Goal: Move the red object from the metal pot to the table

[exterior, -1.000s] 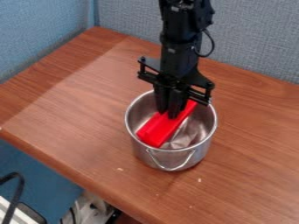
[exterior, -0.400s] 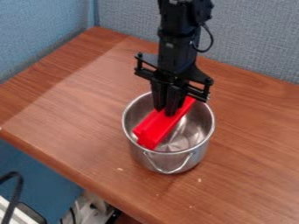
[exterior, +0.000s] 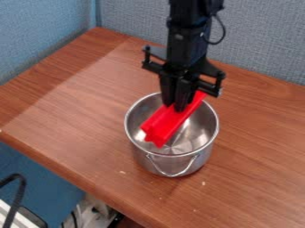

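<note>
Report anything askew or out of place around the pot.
The red block hangs tilted from the gripper, upper end pinched, lower end over the metal pot's opening. That slant is the only oddity; the pot stands upright on the table, nothing spilled or damaged.

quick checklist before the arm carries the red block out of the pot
1. Pincer shut on the red object: ok, its fingers clamp the block's upper end.
2. Block hangs level: not ok, it tilts, lower end down toward the pot's front-left side.
3. Block clear of the metal pot: not ok, its lower end sits at about rim height, within the pot's opening.
4. Block's low end free of the pot wall: cannot tell.
5. Bare spot on the table for the drop: ok, open wood to the left of the pot.
6. Pot standing upright: ok.
</note>
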Motion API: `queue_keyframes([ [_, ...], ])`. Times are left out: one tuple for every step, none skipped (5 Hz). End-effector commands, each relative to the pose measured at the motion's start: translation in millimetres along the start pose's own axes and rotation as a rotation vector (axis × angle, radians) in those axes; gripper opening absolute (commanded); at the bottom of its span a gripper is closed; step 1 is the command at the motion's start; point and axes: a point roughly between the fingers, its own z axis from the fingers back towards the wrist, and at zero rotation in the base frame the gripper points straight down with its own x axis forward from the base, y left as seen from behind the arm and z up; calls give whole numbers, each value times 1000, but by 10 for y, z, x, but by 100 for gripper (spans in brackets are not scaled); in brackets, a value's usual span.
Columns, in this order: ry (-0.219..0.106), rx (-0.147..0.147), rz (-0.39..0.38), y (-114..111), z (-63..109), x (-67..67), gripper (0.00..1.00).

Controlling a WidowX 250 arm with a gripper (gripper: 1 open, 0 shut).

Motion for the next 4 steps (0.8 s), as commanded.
queue_keyframes([
  [-83, -28, -21, -169, 309, 31, 0],
  [-91, -47, -28, -372, 350, 68, 0],
  [-103, -65, -45, -649, 368, 202, 0],
  [-126, -87, -56, -875, 309, 280, 0],
])
